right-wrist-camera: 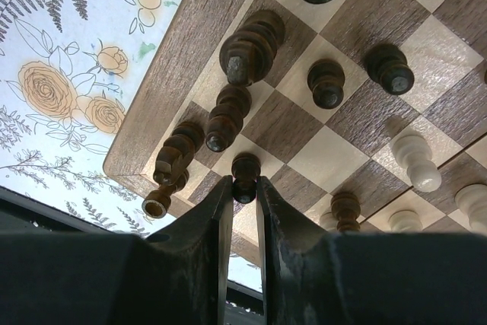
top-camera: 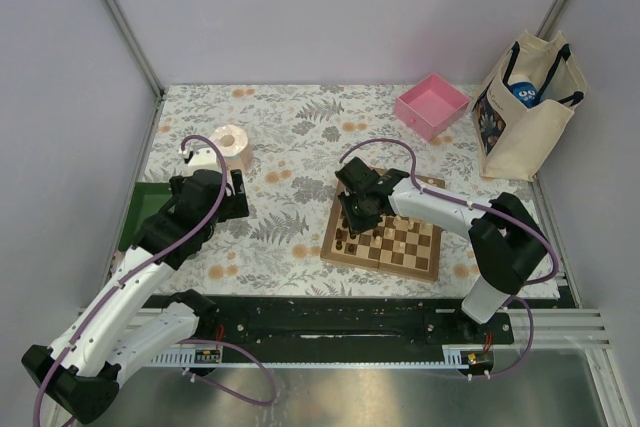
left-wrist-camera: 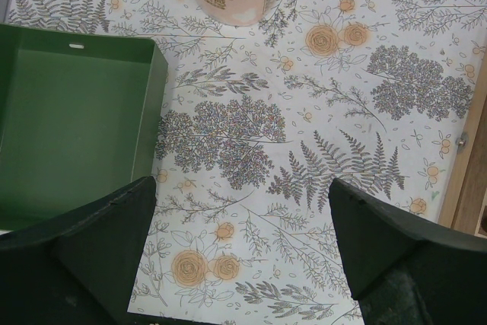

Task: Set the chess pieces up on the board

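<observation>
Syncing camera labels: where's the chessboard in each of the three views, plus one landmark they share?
Top external: the board lies right of centre, in the lower half.
Left wrist: a strip of the board, its border only, at the right edge.
Right wrist: the board fills most of the frame, past the right gripper closed on a dark piece.
Shared landmark: the floral tablecloth, in all three.
</observation>
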Tool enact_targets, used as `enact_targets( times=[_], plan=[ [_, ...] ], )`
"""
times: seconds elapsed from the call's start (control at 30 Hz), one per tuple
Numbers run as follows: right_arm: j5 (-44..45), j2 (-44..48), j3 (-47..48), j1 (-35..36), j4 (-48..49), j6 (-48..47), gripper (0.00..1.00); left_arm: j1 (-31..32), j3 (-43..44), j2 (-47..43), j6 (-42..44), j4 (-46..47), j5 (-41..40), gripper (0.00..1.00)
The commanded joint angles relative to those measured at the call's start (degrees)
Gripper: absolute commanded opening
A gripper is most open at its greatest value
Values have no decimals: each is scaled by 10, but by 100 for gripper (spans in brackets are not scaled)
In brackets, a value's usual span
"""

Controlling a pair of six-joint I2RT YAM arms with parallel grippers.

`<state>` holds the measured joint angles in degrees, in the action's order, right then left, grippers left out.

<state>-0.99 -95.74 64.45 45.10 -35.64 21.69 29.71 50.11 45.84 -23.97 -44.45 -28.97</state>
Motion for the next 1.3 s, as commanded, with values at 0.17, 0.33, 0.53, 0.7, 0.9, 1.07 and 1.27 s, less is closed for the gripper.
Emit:
enact_targets(
  times=[0.17,0.33,0.53,0.7,0.9,1.07,1.27],
  plan=[
    [6,16,2,-2,-6,8,28,-3,-2,1,1,9,3,99],
    [6,21,2,-3,-9,7,28,-4,-2,-1,1,8,4,99],
    [0,14,3,-3,-8,7,30,-3,-2,1,1,8,6,99],
    [-3,16,6,-3,-9,5,35,-3,-3,0,1,9,6,99],
    [-5,33,24,-2,-25,-2,37,-3,-3,-2,1,9,5,99],
    [-4,73,29,-1,-29,-1,38,-3,-2,-2,1,9,6,99],
    [-11,86,35,20,-29,17,39,-3,-2,-3,1,9,6,99]
  ],
)
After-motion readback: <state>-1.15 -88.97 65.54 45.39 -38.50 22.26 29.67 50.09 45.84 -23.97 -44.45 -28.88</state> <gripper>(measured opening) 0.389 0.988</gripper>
